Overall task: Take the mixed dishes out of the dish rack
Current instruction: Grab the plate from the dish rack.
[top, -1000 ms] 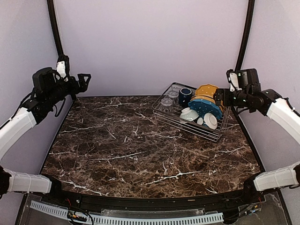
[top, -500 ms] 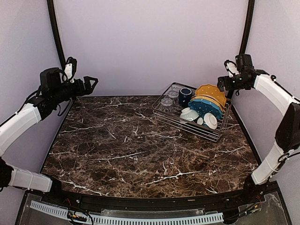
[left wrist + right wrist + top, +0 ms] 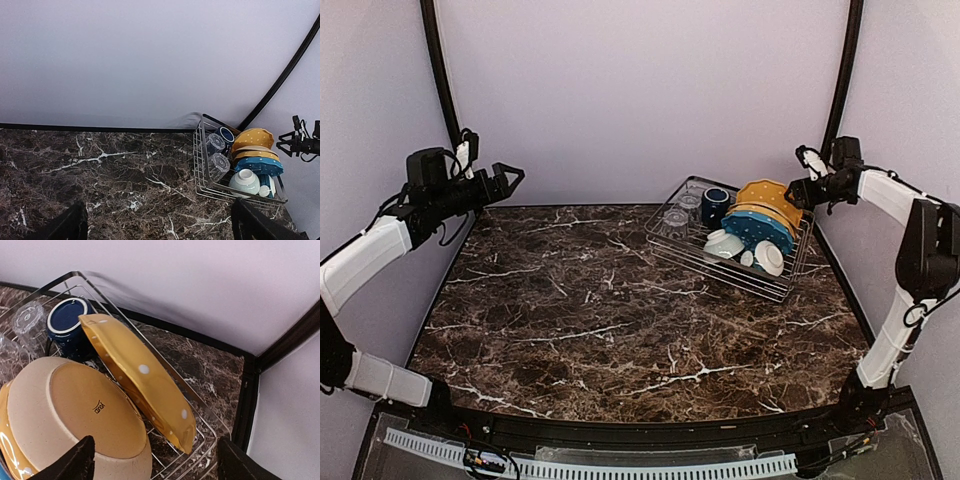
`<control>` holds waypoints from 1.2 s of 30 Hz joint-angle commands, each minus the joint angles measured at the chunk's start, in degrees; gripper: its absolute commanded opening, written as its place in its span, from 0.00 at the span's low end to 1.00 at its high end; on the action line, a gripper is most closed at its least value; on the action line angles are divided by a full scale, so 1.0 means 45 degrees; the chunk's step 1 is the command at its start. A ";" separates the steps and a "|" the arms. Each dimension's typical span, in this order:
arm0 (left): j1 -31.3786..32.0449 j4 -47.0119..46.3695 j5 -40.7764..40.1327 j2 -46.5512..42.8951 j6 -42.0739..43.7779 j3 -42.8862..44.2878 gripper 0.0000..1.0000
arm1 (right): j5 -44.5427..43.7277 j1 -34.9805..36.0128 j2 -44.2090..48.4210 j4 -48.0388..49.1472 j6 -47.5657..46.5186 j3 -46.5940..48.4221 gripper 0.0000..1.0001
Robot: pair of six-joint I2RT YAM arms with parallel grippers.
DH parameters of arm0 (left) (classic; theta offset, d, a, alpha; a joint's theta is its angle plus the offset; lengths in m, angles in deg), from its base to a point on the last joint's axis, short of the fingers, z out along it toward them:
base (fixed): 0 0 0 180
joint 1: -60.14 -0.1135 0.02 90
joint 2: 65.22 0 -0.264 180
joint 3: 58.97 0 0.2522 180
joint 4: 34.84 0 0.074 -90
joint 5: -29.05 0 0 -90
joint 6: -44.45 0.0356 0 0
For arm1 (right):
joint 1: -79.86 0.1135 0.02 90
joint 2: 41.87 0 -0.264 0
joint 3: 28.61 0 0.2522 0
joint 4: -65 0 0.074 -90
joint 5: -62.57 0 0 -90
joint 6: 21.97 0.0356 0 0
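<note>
Marble table (image 3: 620, 330), yellow plate (image 3: 142, 377) near right claw (image 3: 155, 450)

Overhead, two wrists; shared dish rack (image 3: 715, 268)

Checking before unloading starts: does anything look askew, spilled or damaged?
Nothing looks broken or spilled. The dish rack sits skewed on the table, and the mustard plate stands tilted on edge, leaning away from the neighbouring plate.
</note>
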 commanded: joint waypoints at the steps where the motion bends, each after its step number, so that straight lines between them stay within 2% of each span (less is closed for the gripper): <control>1: -0.0076 0.0018 0.1020 0.0402 -0.0406 0.0518 0.99 | 0.0988 0.0086 -0.0620 0.1536 -0.1483 0.0107 0.78; 5: -0.0071 0.0290 0.1743 0.0961 -0.0614 0.0902 0.99 | 0.0928 0.0071 -0.1129 0.2499 -0.1874 0.0094 0.75; 9: -0.0091 0.0697 0.2382 0.1410 -0.0712 0.1275 0.99 | 0.1327 0.0101 -0.1671 0.2580 -0.2436 0.0577 0.66; 15: -0.0135 0.0664 0.2599 0.1517 -0.0949 0.1274 0.99 | 0.1674 0.0183 -0.2002 0.2982 -0.3740 0.0574 0.36; 17: -0.0203 0.0580 0.2740 0.1538 -0.1059 0.1270 0.99 | 0.1718 0.0183 -0.2182 0.2997 -0.4237 0.0484 0.34; 20: -0.0352 0.0517 0.2870 0.1526 -0.1225 0.1228 0.99 | 0.1644 0.0164 -0.2513 0.2664 -0.4714 0.0767 0.24; 23: -0.0468 0.0512 0.2937 0.1513 -0.1303 0.1205 0.99 | 0.1827 0.0164 -0.2524 0.2806 -0.4980 0.0771 0.26; 27: -0.0534 0.0215 0.3025 0.1519 -0.1430 0.1146 0.99 | 0.2078 0.0154 -0.2753 0.2808 -0.5168 0.1018 0.38; 28: -0.0540 0.0160 0.3057 0.1521 -0.1456 0.1145 0.99 | 0.2097 0.0163 -0.2956 0.2686 -0.5177 0.1297 0.38; 34: -0.0560 0.0082 0.3083 0.1502 -0.1453 0.1088 0.99 | 0.2195 0.0164 -0.3355 0.1986 -0.5470 0.2177 0.25; 36: -0.0579 0.0036 0.3162 0.1475 -0.1484 0.1085 0.99 | 0.2146 0.0169 -0.3238 0.1961 -0.5626 0.2195 0.16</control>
